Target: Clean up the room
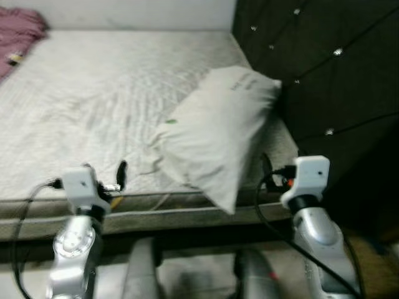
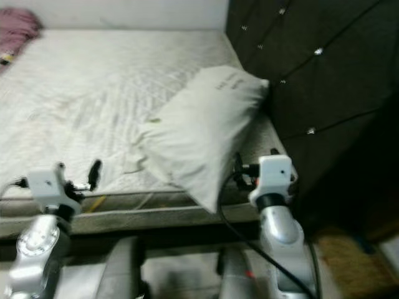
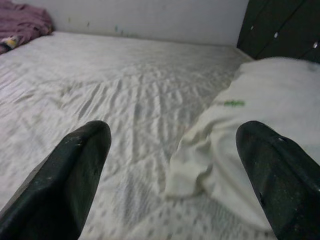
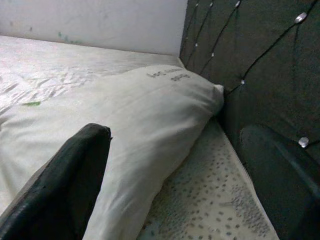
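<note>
A bed (image 1: 112, 93) with a pale, wrinkled sheet was seen before the robot, backed on the right by a dark tufted headboard (image 1: 324, 68) studded with small shiny buttons, and closed at the far side by a light wall (image 3: 150, 20). A white pillow (image 1: 215, 134) was laid slantwise near the headboard, one corner touching it and the lower end hanging over the front edge of the mattress; faint lettering was visible near its upper end and a small green mark (image 3: 231, 103) near its side. A pink bundle of cloth (image 1: 19, 34) was left at the far left corner of the bed, well apart from the pillow.

The left gripper (image 3: 175, 170) was held low over the front edge of the mattress, its two black fingers (image 3: 75, 170) spread wide — nothing was held between them, and the pillow's lower corner was seen just beyond. The right gripper (image 4: 185, 175) was raised beside the pillow's right flank, near the headboard, its fingers (image 4: 70, 180) likewise parted and empty — the pillow and a strip of speckled mattress were framed between them.
</note>
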### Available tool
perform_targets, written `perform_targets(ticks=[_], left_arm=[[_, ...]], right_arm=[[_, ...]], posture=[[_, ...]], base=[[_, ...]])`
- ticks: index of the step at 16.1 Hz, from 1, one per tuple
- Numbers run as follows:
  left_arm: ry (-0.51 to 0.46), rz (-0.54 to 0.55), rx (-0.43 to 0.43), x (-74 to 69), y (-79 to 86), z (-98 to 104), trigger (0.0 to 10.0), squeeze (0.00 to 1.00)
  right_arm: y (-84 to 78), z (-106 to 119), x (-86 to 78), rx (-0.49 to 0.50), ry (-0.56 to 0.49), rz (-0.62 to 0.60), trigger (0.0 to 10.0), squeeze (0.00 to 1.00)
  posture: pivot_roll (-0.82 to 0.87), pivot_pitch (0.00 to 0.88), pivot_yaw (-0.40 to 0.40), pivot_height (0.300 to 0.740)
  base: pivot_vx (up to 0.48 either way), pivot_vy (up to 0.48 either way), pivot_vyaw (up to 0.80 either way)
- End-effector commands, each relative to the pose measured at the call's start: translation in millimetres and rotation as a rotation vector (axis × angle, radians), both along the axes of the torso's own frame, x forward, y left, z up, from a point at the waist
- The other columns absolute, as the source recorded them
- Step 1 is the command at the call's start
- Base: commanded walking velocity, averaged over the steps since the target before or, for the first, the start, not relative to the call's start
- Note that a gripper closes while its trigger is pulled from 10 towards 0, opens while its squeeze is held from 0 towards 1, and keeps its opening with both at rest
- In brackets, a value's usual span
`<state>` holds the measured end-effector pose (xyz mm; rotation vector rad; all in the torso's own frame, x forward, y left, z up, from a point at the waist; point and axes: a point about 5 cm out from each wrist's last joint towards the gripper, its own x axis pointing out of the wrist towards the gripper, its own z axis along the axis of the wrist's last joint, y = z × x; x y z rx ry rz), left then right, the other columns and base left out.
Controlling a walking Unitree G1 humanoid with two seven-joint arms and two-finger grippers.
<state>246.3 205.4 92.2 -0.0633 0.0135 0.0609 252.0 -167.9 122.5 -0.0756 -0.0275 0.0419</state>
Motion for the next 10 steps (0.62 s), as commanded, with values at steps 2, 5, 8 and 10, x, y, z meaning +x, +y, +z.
perform_targets(ticks=[2, 5, 8, 10], left_arm=[[-0.001, -0.012, -0.001, 2.2, -2.8, 0.6, 10.0, 0.0], [-0.002, -0.008, -0.001, 2.5, -2.2, 0.6, 10.0, 0.0], [0.008, 0.002, 0.004, 1.5, -1.8, -0.6, 10.0, 0.0], [0.032, 0.05, 0.042, 1.4, 2.8, -3.0, 10.0, 0.0]], right_arm=[[-3.4, 0.7, 1.5, -0.007, 0.001, -0.009, 10.0, 0.0], [-3.6, 1.8, 2.8, -0.019, -0.003, -0.003, 10.0, 0.0], [-2.7, 1.5, 2.6, -0.023, -0.001, 0.007, 10.0, 0.0], [-1.4, 0.5, 3.6, -0.023, 0.006, 0.019, 10.0, 0.0]], posture=[[-0.08, 0.044, -0.004, 0.617], [-0.07, 0.049, -0.009, 0.617], [-0.07, 0.042, -0.014, 0.617], [-0.06, 0.047, -0.013, 0.617]], base=[[0.352, 0.0, 0.0], [0.365, 0.0, 0.0], [0.345, 0.0, 0.0], [0.0, 0.0, 0.0]])
